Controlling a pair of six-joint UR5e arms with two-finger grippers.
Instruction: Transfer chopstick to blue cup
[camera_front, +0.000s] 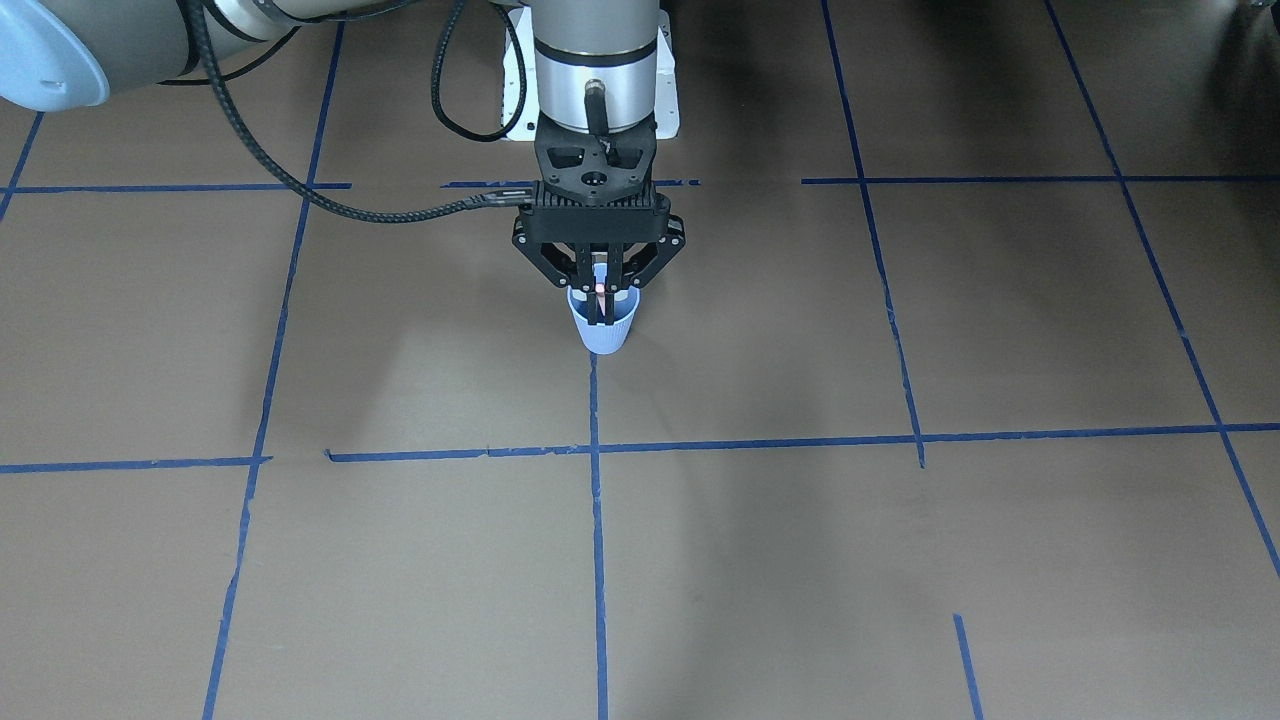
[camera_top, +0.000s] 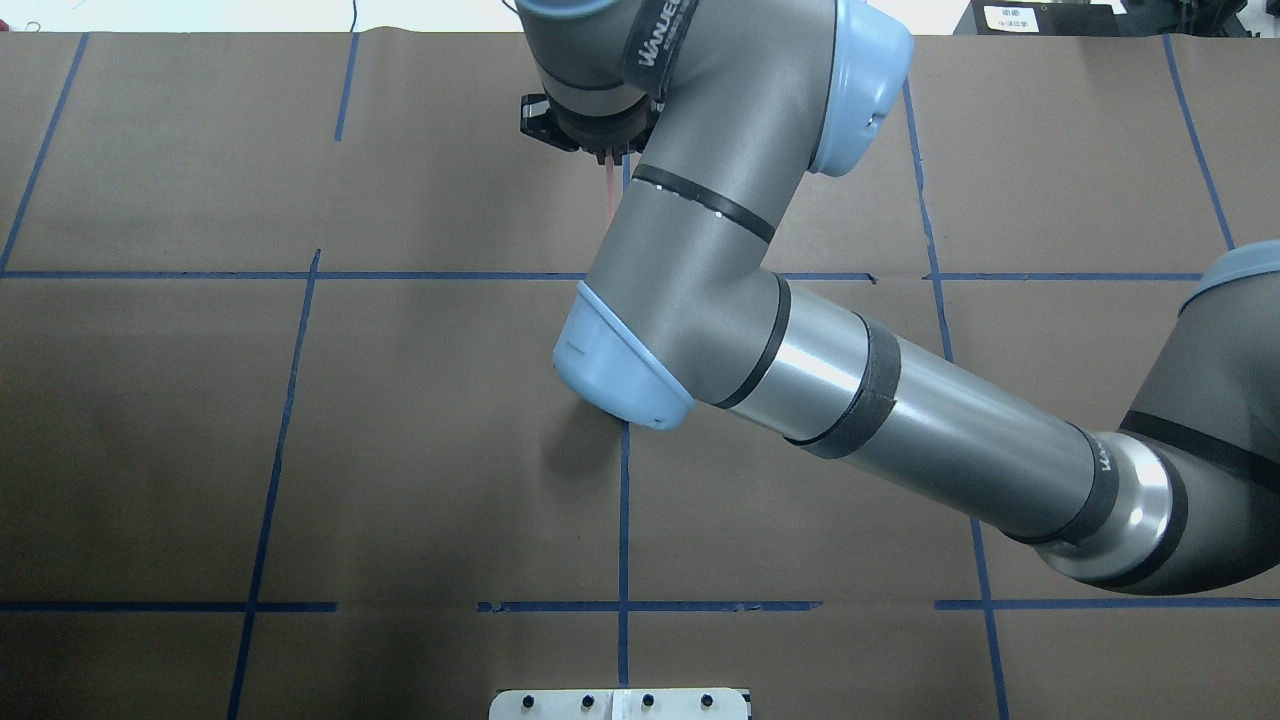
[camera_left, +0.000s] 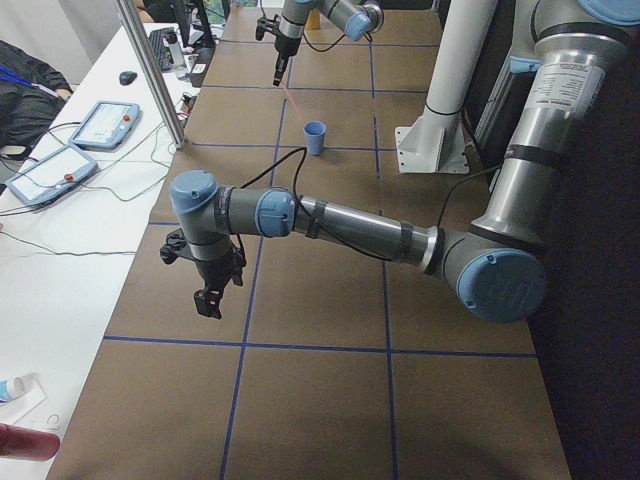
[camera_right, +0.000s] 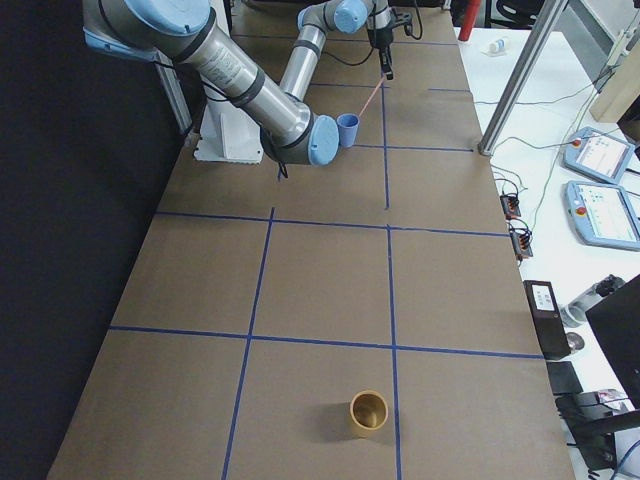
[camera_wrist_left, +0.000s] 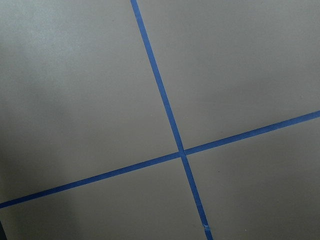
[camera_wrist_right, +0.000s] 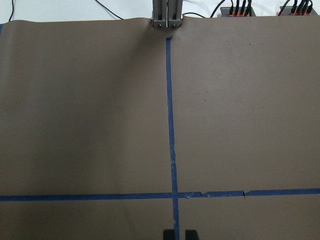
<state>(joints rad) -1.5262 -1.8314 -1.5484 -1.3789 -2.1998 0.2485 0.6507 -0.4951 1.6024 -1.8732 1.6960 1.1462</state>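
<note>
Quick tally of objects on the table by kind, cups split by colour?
Light blue ribbed cup: 1
Tan round cup: 1
Thin pink chopstick: 1
Total: 3
</note>
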